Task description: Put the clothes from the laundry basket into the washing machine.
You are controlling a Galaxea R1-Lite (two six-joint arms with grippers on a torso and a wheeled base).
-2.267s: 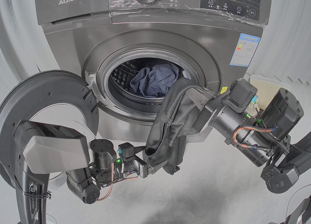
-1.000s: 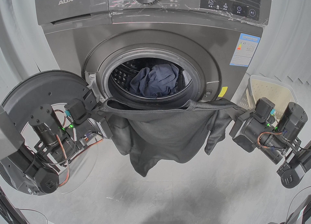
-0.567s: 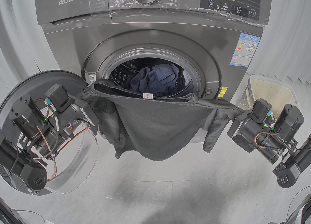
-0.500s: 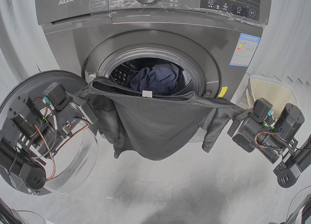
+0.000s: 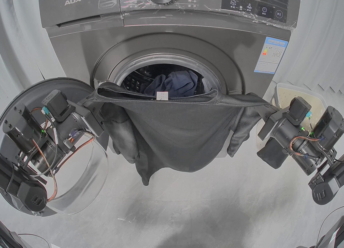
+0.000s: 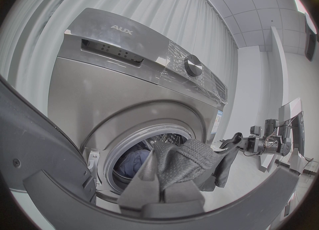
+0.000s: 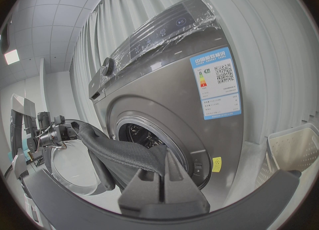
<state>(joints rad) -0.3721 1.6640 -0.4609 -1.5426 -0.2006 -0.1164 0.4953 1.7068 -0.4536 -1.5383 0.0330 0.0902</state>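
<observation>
The left hand, mid-left, and right hand, mid-right, are each pinching the black garment, stretching it across the washing machine opening at centre; they should be lifting its sagging belly over the rim.

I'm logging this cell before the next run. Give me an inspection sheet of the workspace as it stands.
Surface: smooth grey floor.
Job's things: black garment stretched in front of the washing machine opening; blue clothes already in the drum; laundry basket to the machine's right.
Clutter: nothing seen.
Grippers: left gripper and right gripper each have jaws shut on one end of the garment's upper edge.
Cables: left wrist cable and right wrist cable lie clear of the cloth.
Surroundings: door swung open leftward; pale curtain behind.
</observation>
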